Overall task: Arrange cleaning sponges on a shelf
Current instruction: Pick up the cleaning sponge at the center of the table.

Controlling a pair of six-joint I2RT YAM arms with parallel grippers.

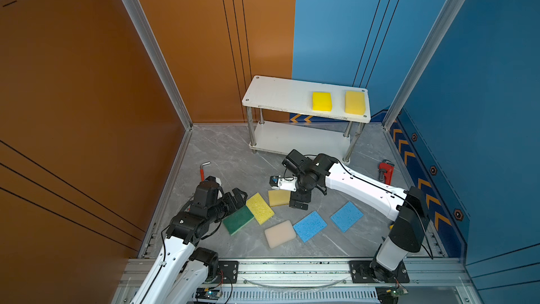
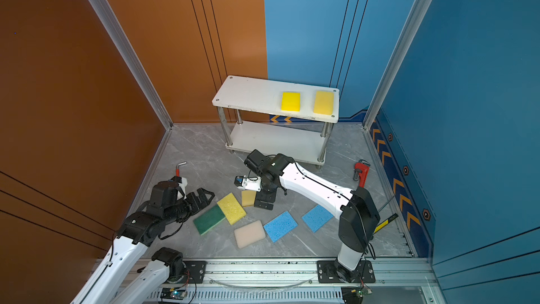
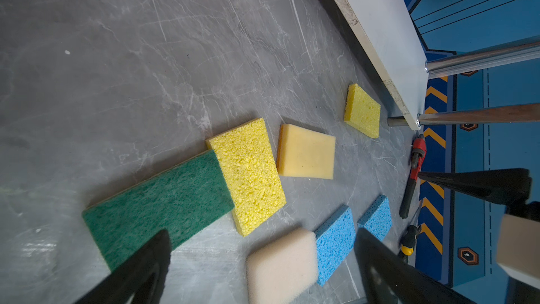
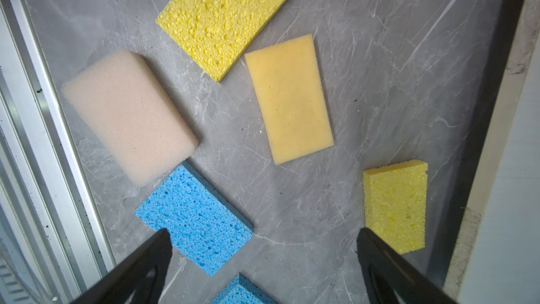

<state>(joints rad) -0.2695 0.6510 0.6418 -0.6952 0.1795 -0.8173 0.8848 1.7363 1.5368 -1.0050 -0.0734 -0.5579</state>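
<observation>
Both grippers hang empty over the grey marble-patterned floor, jaws spread wide. In its wrist view the right gripper frames bare floor: a thin blue porous sponge lies by one fingertip, a small pale-yellow porous sponge by the other (the arm hides it in both top views), and a thick smooth yellow sponge lies just ahead. The left gripper has the pinkish-beige foam sponge between its tips and the dark green scouring sponge by one. On the top board of the white two-tier shelf with chrome posts, towards its right end, sit a bright yellow block sponge and a deeper yellow block sponge.
</observation>
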